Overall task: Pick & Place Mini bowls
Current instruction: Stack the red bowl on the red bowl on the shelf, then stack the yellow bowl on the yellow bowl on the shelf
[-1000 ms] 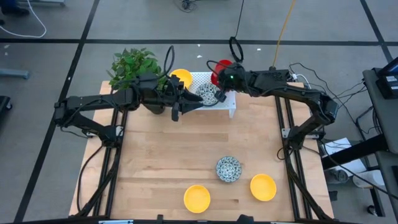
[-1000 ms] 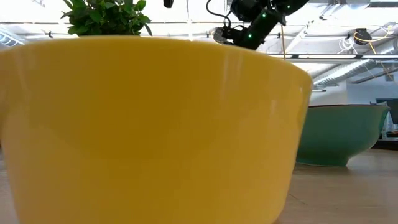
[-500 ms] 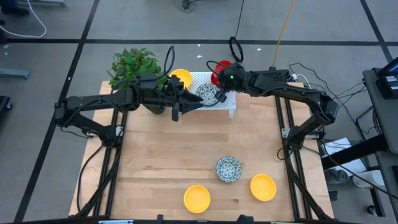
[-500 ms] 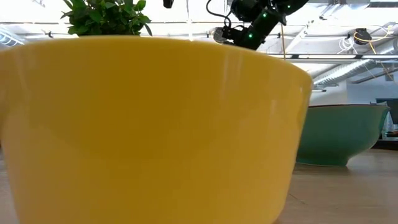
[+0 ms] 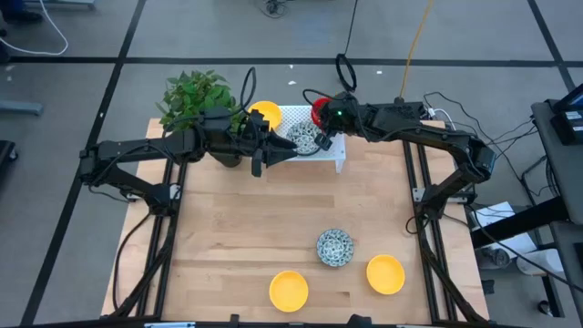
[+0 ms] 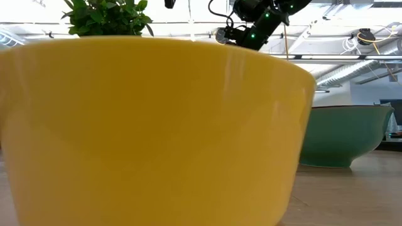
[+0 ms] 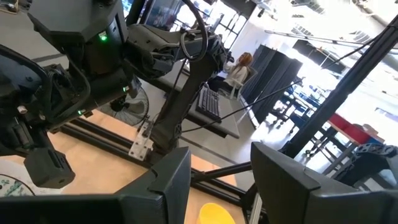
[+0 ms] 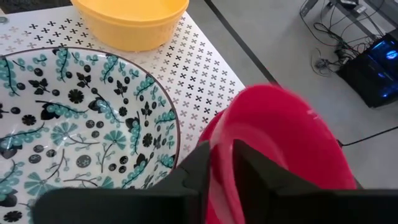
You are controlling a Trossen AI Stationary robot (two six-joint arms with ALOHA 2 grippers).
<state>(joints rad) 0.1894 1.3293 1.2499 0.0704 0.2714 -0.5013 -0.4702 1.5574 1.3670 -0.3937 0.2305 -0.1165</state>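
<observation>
Three bowls sit at my white rack (image 5: 332,146) at twelve o'clock, a yellow bowl (image 5: 266,114), a patterned bowl (image 5: 305,137) and the red bowl (image 8: 280,149) my right gripper (image 8: 217,158) is letting go of at its rim, while three loose bowls (image 5: 335,247) wait at six o'clock on the bench (image 5: 228,237); my left gripper (image 7: 214,171) hovers open.

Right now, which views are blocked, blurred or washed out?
Low view: a yellow bowl right at the lens fills most of it, soft-edged. Left wrist view: windows behind blow out to white. Right wrist view: sharp but for the blurred fingers and red bowl rim, the right gripper opening there.
</observation>
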